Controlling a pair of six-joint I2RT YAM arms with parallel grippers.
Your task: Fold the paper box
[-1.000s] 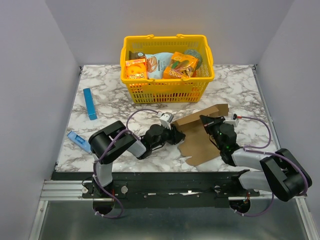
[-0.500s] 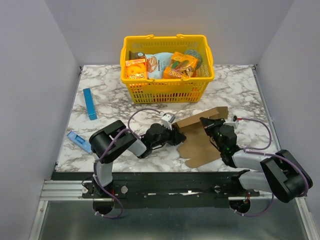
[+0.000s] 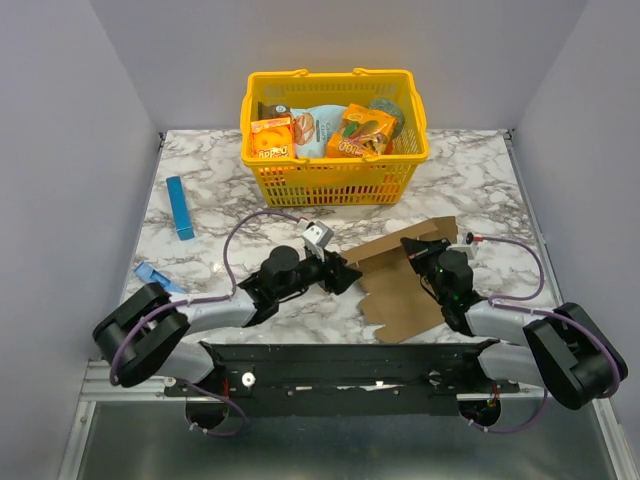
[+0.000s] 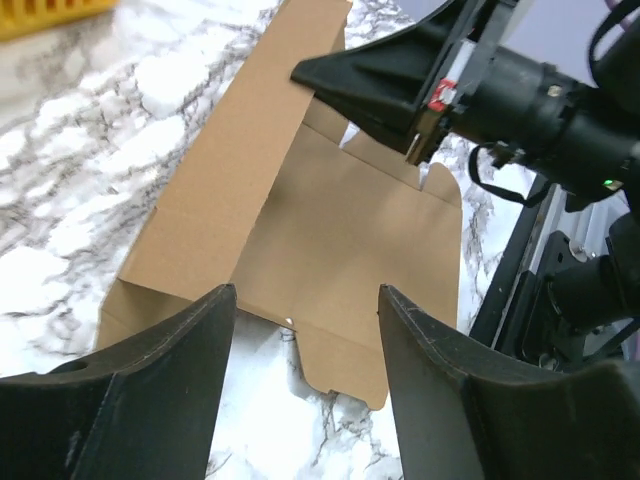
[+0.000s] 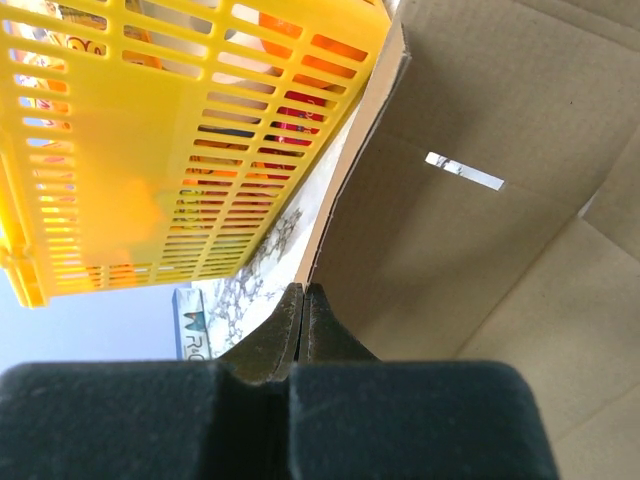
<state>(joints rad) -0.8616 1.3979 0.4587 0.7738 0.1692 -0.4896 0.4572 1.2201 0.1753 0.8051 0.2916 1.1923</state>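
Holding snack boxes (image 3: 362, 131), yellow basket (image 3: 330, 181); left fingers (image 4: 160, 395) apart, empty; right fingers (image 5: 266, 350) pinching paper box (image 3: 400, 292).

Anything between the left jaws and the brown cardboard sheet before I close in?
Nothing visible. The left gripper hangs open just at the paper box's edge, with a cardboard flap beneath. The right gripper sits at the far flap, outside that path.

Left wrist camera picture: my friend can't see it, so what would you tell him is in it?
A brown cardboard sheet with one side raised lies on a white marbled table, seen between the two open black fingers of the left gripper, which touch nothing. Opposite them, the black right gripper is shut on the sheet's far edge.
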